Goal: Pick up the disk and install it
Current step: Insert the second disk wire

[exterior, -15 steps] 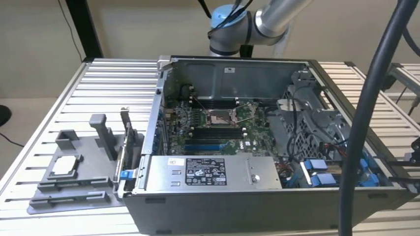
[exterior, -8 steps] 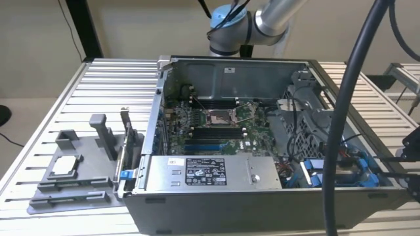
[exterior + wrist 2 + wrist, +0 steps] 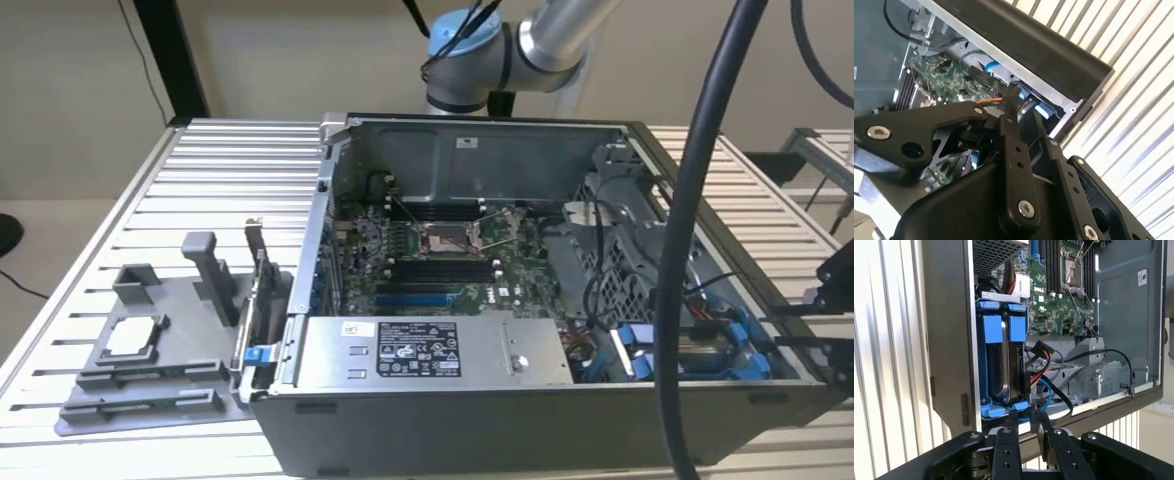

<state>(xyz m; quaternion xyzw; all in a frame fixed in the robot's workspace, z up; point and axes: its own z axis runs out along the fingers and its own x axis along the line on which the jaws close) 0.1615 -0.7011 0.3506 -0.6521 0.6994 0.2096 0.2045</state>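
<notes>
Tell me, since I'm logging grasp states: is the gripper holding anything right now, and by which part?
It cannot be told. In the first wrist view the gripper sits at the blue-framed disk standing in the computer case's drive bay, at its near blue edge, but contact isn't visible.

A robotics lab or test workshop, by its fittings. An open grey metal desktop computer case (image 3: 534,400) lies on a ribbed aluminium-profile table (image 3: 214,180), motherboard bared. Near the table's edge on the exterior view's left sits a grey plastic fixture tray (image 3: 147,375). A silver and blue jointed robot arm (image 3: 521,40) rises behind the case before a plain beige wall (image 3: 267,50).
</notes>
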